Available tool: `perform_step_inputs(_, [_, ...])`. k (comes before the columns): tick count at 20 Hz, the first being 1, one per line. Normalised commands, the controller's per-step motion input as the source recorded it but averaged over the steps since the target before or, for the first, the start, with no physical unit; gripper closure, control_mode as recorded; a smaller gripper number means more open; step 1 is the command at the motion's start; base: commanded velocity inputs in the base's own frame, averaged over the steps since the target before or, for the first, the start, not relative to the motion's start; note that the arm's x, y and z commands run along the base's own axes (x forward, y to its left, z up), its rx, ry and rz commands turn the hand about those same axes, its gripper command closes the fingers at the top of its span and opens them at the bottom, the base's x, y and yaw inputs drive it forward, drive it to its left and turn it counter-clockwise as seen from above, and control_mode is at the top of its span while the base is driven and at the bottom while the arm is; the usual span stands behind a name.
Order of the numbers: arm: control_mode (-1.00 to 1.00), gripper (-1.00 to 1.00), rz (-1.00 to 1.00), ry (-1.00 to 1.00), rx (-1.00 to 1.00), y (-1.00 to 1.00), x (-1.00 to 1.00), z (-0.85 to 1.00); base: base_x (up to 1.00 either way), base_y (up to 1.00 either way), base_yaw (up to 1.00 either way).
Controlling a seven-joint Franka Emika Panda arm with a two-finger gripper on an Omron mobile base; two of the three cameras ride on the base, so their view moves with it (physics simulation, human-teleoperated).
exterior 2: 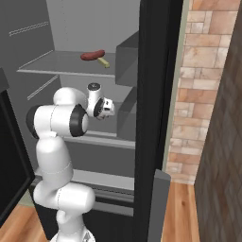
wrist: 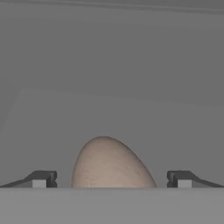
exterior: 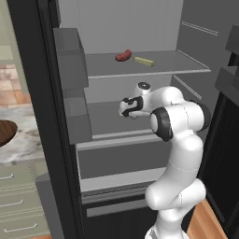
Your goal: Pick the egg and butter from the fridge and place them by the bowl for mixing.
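Fridge (exterior: 56, 93) stands open in the left base view; we see the butter (exterior: 144, 61) beside a red sausage (exterior: 123, 56) on the upper shelf (exterior: 177, 63), the wrist reaching in over the shelf below, and the bowl (exterior: 5, 131) on the marble counter (exterior: 23, 144) at left. Right base view: same sausage and butter on that shelf, arm inside the fridge. Hand view: gripper (wrist: 111, 179) spread wide, the egg (wrist: 109, 164) between its fingertips (wrist: 41, 179), neither tip touching it.
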Motion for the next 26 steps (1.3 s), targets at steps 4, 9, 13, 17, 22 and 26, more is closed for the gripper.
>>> perform_step_inputs(4, [-1.00, 1.00, 0.00, 0.03, -0.02, 0.00, 0.00, -0.48, 0.00, 0.00, 0.00])
perform_step_inputs(9, [-1.00, 1.00, 0.00, 0.04, -0.04, 0.00, -0.17, -0.49, 0.00, 0.00, 0.00])
perform_step_inputs(13, [-1.00, 1.00, 0.00, 0.00, -0.02, 0.00, -0.51, -0.37, 0.00, 0.00, 0.00])
perform_step_inputs(17, [-1.00, 1.00, 0.00, -0.03, 0.01, 0.00, -0.71, -0.16, 0.00, 0.00, 0.00])
perform_step_inputs(22, [-1.00, 1.00, 0.00, -0.02, 0.06, 0.00, -0.56, 0.11, 0.00, 0.00, 0.00])
perform_step_inputs(26, [-1.00, 1.00, 0.00, 0.00, 0.00, 0.00, -0.41, 0.46, 0.00, 0.00, 0.00])
